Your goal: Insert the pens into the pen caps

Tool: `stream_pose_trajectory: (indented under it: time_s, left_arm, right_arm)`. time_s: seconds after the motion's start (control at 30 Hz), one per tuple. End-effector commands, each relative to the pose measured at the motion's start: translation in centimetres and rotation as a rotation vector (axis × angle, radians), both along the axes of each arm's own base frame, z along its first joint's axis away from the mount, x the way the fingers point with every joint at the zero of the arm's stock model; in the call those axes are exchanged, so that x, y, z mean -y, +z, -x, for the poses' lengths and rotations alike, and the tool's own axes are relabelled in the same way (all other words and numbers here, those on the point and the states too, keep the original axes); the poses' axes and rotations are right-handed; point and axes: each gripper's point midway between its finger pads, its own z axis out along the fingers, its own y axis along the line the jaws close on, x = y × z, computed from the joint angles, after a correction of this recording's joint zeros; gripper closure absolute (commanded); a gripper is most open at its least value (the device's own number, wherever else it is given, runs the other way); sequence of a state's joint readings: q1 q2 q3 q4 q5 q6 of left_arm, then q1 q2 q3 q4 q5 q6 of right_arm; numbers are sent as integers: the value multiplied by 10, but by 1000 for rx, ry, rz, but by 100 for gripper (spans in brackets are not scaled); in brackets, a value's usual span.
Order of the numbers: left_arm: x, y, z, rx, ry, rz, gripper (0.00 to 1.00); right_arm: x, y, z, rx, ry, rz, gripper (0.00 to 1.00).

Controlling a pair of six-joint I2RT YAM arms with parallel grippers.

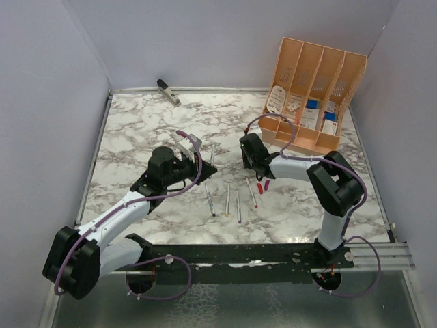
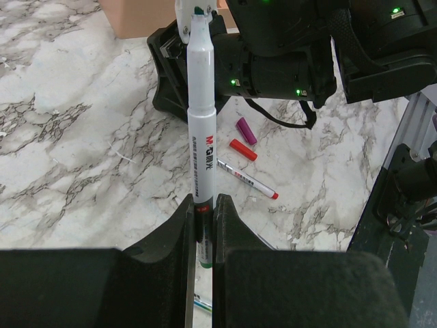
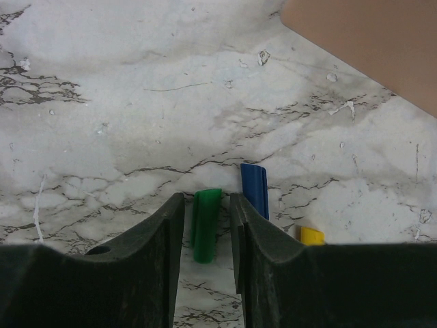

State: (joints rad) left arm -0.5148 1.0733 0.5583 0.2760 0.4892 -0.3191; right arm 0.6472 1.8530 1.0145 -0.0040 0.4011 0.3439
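Note:
My left gripper [image 2: 205, 202] is shut on a white-barrelled pen [image 2: 202, 130] with a green tip, held up off the table and pointing toward the right arm. In the top view this gripper [image 1: 199, 162] hovers left of centre. My right gripper [image 3: 207, 199] is low over the marble and open, its jaws either side of a green pen cap [image 3: 205, 229] with a gap on both sides. A blue cap [image 3: 255, 188] and a yellow cap [image 3: 312, 236] lie just to its right. A red cap [image 2: 243, 149] and a magenta cap [image 2: 246, 130] lie beside a red-tipped pen [image 2: 246, 179]. Several pens [image 1: 227, 198] lie in a row mid-table.
An orange desk organizer [image 1: 314, 96] stands at the back right, close behind the right gripper [image 1: 247, 154]. A stapler-like object [image 1: 168, 91] lies at the back left edge. The right arm's black body [image 2: 273, 55] fills the space just beyond the held pen's tip.

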Motion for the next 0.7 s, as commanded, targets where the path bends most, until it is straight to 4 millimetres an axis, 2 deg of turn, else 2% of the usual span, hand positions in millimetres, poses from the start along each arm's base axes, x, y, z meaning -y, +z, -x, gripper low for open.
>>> stream_pose_trajectory:
  time_s: [0.0,0.27,0.37,0.43,0.5,0.57,0.67]
  left_arm:
    - [5,6,2,21,-26,19,100]
    - [6,2,1,-1,-22,20,100]
    - [6,1,1,-3,-27,18,100]
    - [6,1,1,-1,-27,16,100]
    - [7,1,0,2,-29,12,100]
    - [6,-1,-2,4,-24,4,100]
    - [7,-4,-5,0,-23,-3,100]
  right_arm:
    - [-3,-4,-2,-22,-5,-22,69]
    - [-3,-20,21,-116,2,-57,80]
    - [-4,-30,32,-163,15,-68,98]
    - [-4,-30,35,-168,26,-76,99]
    - [-6,-23,33,-146,41,-88,99]
    - [-11,-6,27,-104,64,-105,99]
    - [-24,39,11,8,113,-154,99]
